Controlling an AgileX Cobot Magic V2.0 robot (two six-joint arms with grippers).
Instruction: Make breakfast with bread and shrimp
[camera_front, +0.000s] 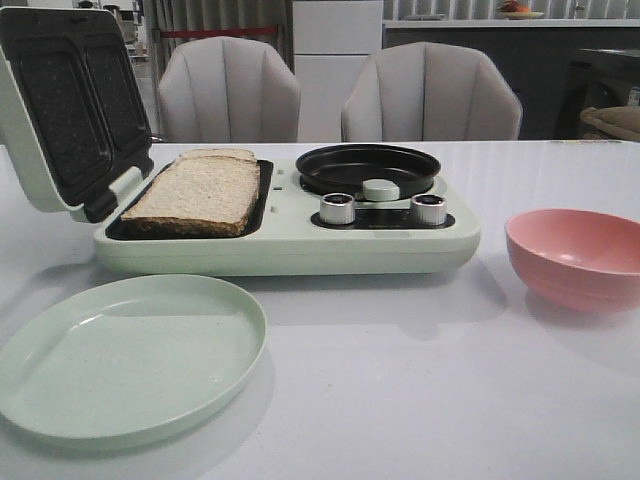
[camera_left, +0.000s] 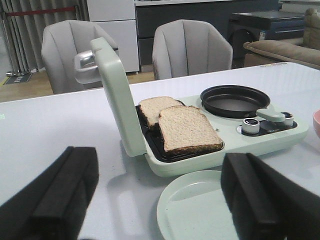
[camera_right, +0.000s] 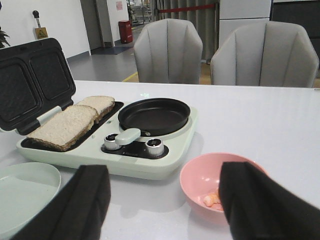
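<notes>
Two slices of bread lie side by side on the dark grill plate of the pale green breakfast maker, whose lid stands raised. Pale orange-pink shrimp lie in the pink bowl, partly hidden behind a finger. My left gripper is open above the table near the green plate, holding nothing. My right gripper is open over the table beside the bowl, also holding nothing. Neither gripper shows in the front view.
A round black pan sits on the maker's right half, behind two silver knobs. The pale green plate lies at the front left. Two grey chairs stand behind the table.
</notes>
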